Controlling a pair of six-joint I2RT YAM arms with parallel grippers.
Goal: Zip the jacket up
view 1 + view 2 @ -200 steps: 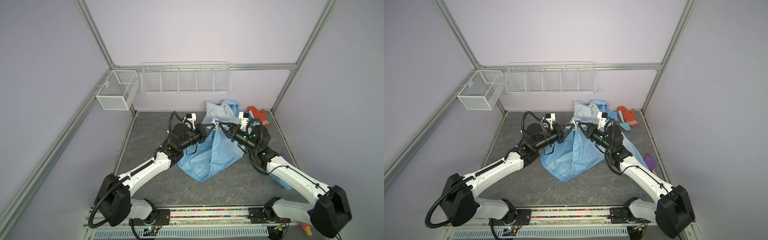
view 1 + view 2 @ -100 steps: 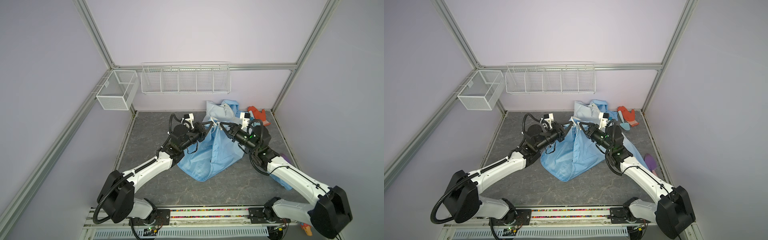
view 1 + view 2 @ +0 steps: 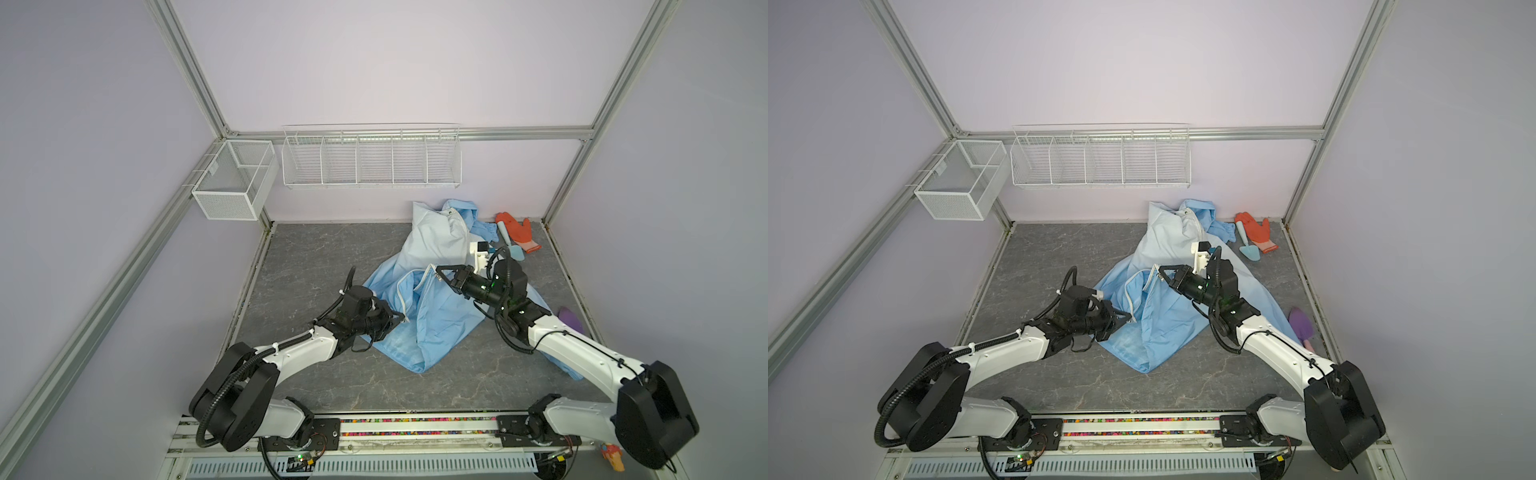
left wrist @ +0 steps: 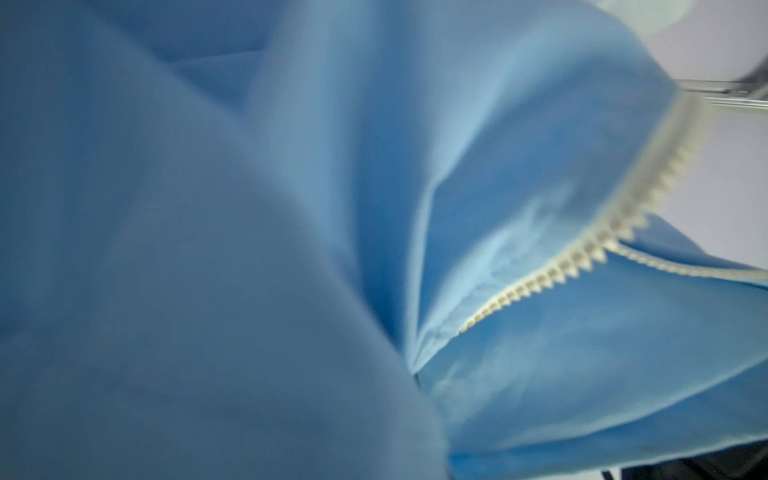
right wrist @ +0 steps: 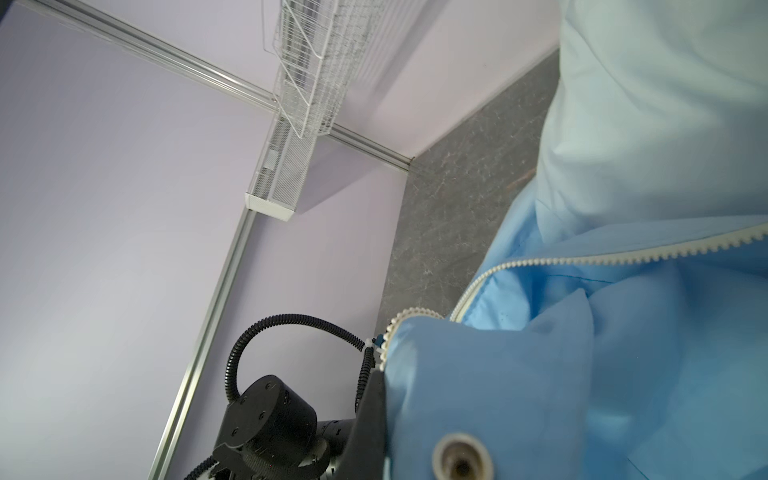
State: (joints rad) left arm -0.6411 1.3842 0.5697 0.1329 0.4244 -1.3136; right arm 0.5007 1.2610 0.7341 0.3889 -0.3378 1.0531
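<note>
Jacket (image 3: 440, 328) between left tool (image 3: 400, 320), right tool (image 3: 439, 273)

Grey tabletop (image 3: 316, 266) bears the jacket (image 3: 440, 324), an orange glove (image 3: 519, 230), perhaps a trowel (image 3: 1248, 247), a purple tool (image 3: 1302, 326)

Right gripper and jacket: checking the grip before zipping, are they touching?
Touching. In a top view the right gripper pinches the jacket at its zipper edge.

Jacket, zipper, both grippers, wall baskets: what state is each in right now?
jacket: crumpled, unzipped, front edges lifted.
zipper: open, its two tooth rows apart.
left gripper: shut on the jacket's zipper edge.
right gripper: shut on the jacket's front edge, near a snap button.
wire rack: empty.
mesh basket: empty.
</note>
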